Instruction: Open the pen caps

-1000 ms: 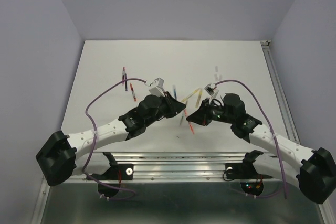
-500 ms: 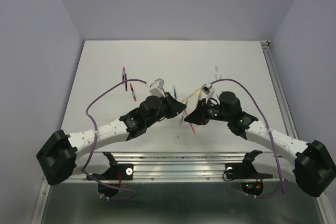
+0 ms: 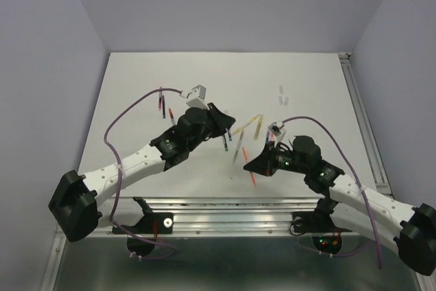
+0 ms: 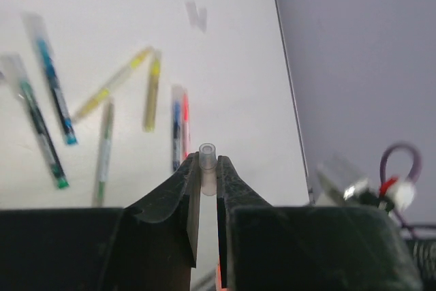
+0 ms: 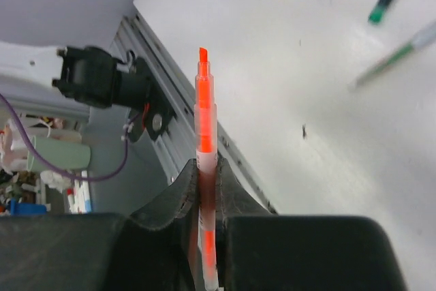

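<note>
Our left jaws are clamped on a cap (image 4: 208, 167), which shows just past their tips. Our right jaws grip the orange pen (image 5: 205, 114), its bare tip beyond them (held apart, we judge, to keep it open). Both wrist views show more pens (image 4: 151, 93) on the table (image 4: 231, 66) ahead.

the pen cap (image 4: 207, 167) was seen as pale translucent plastic, the orange pen (image 5: 205, 134) as glossy plastic; the table (image 3: 306, 73) was finished matt white, the rail (image 3: 225, 206) in brushed metal
</note>
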`<state>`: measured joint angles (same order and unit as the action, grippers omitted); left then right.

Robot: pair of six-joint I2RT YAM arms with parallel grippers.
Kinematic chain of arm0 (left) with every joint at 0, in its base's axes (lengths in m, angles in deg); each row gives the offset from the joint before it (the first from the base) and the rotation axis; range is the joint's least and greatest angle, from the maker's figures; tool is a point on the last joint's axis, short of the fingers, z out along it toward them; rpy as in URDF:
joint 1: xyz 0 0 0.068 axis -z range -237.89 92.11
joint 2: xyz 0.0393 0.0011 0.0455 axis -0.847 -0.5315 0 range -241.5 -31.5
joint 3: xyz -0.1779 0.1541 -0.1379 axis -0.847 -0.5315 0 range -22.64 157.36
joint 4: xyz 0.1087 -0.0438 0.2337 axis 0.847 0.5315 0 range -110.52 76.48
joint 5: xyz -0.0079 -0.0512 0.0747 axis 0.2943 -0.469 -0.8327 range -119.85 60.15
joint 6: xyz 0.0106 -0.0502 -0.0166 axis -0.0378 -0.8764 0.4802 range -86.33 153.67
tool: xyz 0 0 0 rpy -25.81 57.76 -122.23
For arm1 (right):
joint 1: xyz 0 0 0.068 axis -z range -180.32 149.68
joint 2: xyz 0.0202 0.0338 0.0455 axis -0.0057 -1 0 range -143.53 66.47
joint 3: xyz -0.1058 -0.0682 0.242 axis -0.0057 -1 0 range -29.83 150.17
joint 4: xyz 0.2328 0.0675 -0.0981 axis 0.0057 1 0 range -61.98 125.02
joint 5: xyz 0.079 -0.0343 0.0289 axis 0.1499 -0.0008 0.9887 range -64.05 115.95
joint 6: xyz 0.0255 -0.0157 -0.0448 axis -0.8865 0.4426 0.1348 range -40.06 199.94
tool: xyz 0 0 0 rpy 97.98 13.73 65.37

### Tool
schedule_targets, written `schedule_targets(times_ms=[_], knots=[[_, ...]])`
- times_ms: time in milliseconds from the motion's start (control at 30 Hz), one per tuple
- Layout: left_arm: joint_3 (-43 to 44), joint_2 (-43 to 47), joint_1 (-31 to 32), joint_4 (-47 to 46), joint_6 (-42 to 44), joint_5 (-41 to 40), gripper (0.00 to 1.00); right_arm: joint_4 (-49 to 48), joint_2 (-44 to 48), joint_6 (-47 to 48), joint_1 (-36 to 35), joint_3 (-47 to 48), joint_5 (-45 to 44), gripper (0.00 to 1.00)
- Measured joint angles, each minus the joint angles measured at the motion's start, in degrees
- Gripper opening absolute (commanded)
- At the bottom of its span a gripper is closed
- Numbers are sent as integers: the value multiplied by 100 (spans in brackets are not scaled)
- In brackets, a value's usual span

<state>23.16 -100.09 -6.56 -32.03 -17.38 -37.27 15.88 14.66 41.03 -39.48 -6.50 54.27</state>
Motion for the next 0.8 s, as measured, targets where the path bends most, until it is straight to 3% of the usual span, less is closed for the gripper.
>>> schedule_targets(times_ms=[167, 367, 567, 800], knots=[[160, 9, -1005, 7, 103, -551, 0, 776, 986, -260, -179, -669, -50, 1], [289, -431, -1303, 83, 177, -649, 0, 1550, 1270, -291, -179, -542, -745, 1], [1534, -2085, -1320, 199, 529, -286, 0, 3097, 933, -767, -179, 468, -3418, 1], [3661, -4489, -1320, 109, 868, 485, 0, 3342, 1137, -859, -177, 988, -5265, 1]])
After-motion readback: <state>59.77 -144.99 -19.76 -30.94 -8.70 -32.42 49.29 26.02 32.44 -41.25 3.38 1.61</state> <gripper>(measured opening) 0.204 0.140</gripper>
